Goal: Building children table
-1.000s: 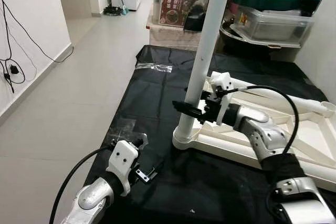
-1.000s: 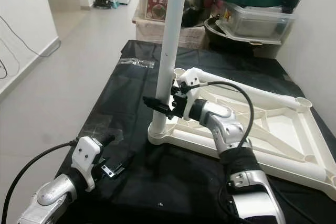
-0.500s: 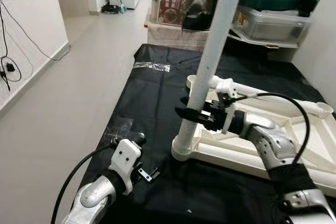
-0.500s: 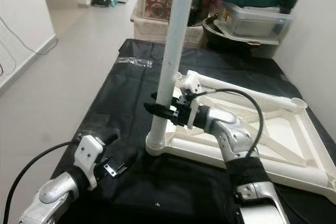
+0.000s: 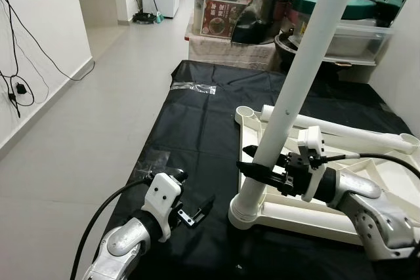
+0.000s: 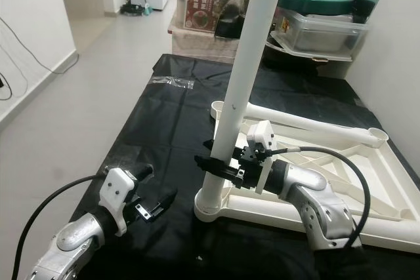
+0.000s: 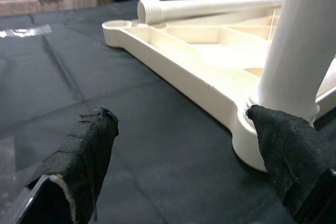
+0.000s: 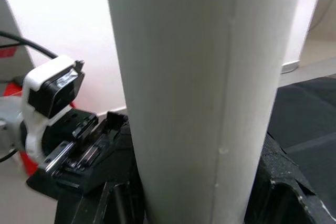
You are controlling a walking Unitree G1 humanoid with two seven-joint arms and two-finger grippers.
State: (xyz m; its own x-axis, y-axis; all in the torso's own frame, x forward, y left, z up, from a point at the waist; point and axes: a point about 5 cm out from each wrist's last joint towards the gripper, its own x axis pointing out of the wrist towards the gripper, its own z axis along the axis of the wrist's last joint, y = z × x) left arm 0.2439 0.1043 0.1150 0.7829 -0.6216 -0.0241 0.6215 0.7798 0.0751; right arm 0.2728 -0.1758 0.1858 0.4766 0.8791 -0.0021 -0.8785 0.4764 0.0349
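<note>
One white leg stands tilted in the near-left corner socket of the upturned children's table frame, which lies on a black sheet spread over a worktable. The right gripper has its two black fingers clamped around the leg low down, just above the socket. A second leg lies loose across the frame's far side. To the left, the left gripper hovers just over the sheet, fingers spread apart and empty, near the socket but apart from it. Storage boxes and a covered basin crowd the far end of the sheet.

The leg leans away from vertical, which suggests it is not yet fully seated. Pushing or twisting it at this angle could jam it in the socket or lever the light frame up off the sheet, since nothing pins the frame down. The free gripper is well placed to brace that corner.
</note>
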